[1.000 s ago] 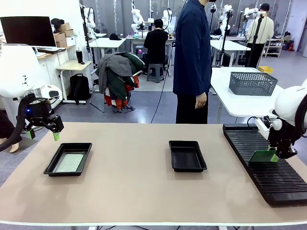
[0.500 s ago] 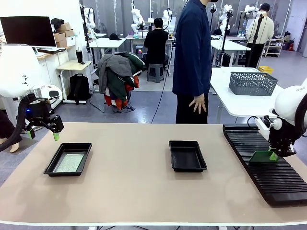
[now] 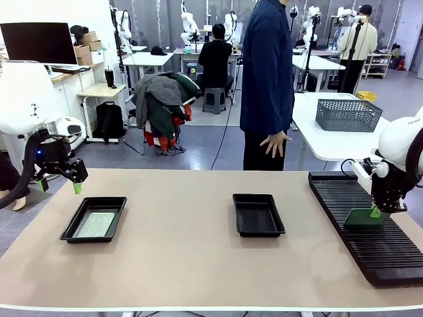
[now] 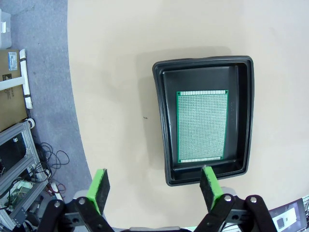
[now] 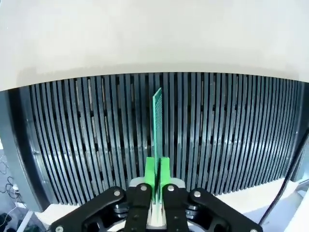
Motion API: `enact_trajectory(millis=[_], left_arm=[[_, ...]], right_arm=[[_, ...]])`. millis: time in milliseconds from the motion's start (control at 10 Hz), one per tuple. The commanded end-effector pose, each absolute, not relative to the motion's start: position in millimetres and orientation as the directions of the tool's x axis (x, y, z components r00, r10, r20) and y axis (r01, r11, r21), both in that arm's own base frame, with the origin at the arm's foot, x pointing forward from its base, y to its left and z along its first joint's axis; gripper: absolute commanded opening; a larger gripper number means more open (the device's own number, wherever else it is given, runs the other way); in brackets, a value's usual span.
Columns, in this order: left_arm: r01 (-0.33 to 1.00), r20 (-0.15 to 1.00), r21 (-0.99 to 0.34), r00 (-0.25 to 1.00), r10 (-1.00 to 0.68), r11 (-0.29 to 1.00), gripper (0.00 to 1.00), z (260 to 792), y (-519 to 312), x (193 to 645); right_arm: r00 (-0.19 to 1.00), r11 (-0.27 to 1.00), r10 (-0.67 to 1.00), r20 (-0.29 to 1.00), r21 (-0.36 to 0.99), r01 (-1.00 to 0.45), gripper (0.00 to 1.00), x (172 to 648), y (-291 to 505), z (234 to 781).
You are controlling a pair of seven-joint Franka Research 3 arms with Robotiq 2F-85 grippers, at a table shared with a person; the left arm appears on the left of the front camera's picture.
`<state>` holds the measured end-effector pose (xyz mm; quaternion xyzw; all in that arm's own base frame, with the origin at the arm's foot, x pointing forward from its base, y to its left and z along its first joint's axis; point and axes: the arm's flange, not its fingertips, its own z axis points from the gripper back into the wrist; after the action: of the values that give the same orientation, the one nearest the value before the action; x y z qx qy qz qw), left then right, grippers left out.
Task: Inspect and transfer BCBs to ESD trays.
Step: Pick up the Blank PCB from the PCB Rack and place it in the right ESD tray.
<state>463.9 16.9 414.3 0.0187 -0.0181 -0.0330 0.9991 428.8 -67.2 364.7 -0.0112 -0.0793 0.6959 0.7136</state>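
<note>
Right tool (image 3: 375, 212), at frame right, is pinched shut on the edge of a BCB (image 5: 157, 111) at the black slotted rack (image 3: 370, 254). Left tool (image 3: 60, 187), at frame left, is spread wide above the counter (image 3: 178, 264) edge by the left tray (image 3: 68, 232), which holds another BCB (image 3: 96, 224). The middle tray (image 3: 258, 216) is bare.

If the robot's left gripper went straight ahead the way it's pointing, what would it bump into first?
Likely the rim of the black ESD tray, or the bare table right beside it. The open left gripper hangs above, aimed near that edge rather than the BCB lying inside. Depth is unclear.
</note>
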Motion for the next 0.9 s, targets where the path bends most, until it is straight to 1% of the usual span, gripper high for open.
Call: enact_trajectory(millis=[0, 300, 400, 600, 800], left_arm=[[0.063, 0.040, 0.039, 0.997, -0.064, 0.997, 1.00, 412.9, 17.7, 463.8], [0.063, 0.040, 0.039, 0.997, -0.064, 0.997, 1.00, 412.9, 17.7, 463.8], [0.063, 0.040, 0.039, 0.997, -0.064, 0.997, 1.00, 412.9, 17.7, 463.8], [0.063, 0.040, 0.039, 0.997, -0.064, 0.997, 1.00, 412.9, 17.7, 463.8], [0.063, 0.040, 0.039, 0.997, -0.064, 0.997, 1.00, 412.9, 17.7, 463.8]], right_arm=[[0.043, 0.050, 0.996, 0.077, -0.084, -0.995, 0.00, 431.3, -70.0, 363.8], [0.042, 0.049, 0.996, 0.073, -0.092, -0.995, 0.00, 431.2, -69.0, 370.4], [0.026, 0.034, 0.995, 0.095, -0.091, -0.995, 0.00, 430.4, -68.4, 379.2], [0.028, 0.036, 0.997, 0.075, -0.103, -0.994, 0.00, 423.5, -67.3, 412.6], [0.028, 0.033, 0.999, 0.038, -0.138, -0.990, 0.00, 407.4, -66.3, 468.8]])
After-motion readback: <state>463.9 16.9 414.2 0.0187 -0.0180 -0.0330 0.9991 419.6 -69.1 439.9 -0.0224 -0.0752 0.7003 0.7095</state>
